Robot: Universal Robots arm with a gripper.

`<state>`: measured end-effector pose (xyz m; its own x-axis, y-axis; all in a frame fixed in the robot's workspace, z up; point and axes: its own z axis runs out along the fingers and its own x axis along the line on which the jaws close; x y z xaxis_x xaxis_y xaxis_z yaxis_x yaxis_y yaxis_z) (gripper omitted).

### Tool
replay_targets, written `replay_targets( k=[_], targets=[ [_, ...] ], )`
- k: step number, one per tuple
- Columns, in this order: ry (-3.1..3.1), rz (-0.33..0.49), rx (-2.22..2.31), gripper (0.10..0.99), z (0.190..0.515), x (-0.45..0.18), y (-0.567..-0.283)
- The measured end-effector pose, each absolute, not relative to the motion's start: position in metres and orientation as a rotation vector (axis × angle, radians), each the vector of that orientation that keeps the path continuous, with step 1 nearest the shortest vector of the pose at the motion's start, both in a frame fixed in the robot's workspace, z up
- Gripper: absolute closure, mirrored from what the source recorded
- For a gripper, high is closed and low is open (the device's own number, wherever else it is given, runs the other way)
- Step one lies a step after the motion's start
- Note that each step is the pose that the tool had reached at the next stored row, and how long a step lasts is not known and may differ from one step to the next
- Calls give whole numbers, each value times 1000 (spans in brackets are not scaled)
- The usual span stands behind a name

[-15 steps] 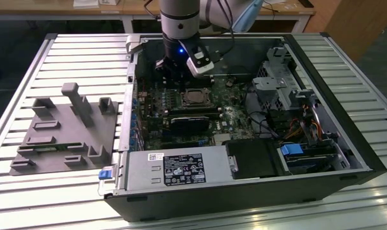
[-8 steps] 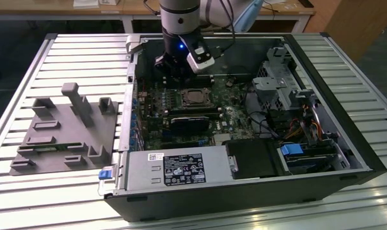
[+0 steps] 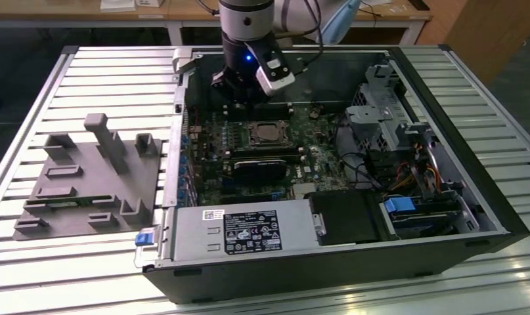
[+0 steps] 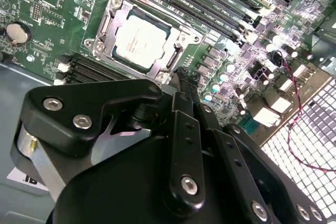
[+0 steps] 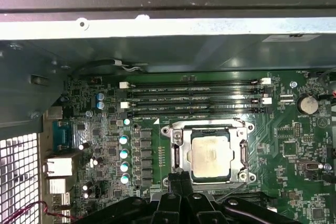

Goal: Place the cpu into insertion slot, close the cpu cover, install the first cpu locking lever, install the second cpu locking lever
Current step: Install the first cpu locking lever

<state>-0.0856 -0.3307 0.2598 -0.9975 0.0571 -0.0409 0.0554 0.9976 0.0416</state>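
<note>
Your cpu [image 5: 211, 153] lies flat in the insertion slot [image 5: 247, 128]. The cpu cover [image 5: 181, 150] looks folded down over it, with its window framing the chip's metal top, so I judge the first two steps done.

The tool [image 5: 178, 178] hangs just beside the slot's edge, next to a row of memory slots [image 5: 191, 98]. Its fingers are brought together with nothing between them. That narrow tip probably suits pressing a thin lever rather than gripping.

In the first wrist view a thin wire lever [image 5: 231, 191] runs out from the slot's corner near the tool. You cannot tell whether it is latched.

The exterior view adds what the wrist views lack. The open computer case [image 3: 335, 269] lies on the slatted table [image 3: 107, 65], and the arm [image 3: 245, 26] reaches in from above the slot.
</note>
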Motion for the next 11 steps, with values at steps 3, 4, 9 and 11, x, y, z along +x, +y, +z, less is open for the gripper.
replay_targets(
  k=[3,4,9,11],
  targets=[
    [3098,64,87,980,260,-87,-331],
    [3098,64,87,980,260,-88,-331],
    [3097,97,88,980,258,-92,-331],
    [3096,149,89,980,258,-95,-331]
  ],
)
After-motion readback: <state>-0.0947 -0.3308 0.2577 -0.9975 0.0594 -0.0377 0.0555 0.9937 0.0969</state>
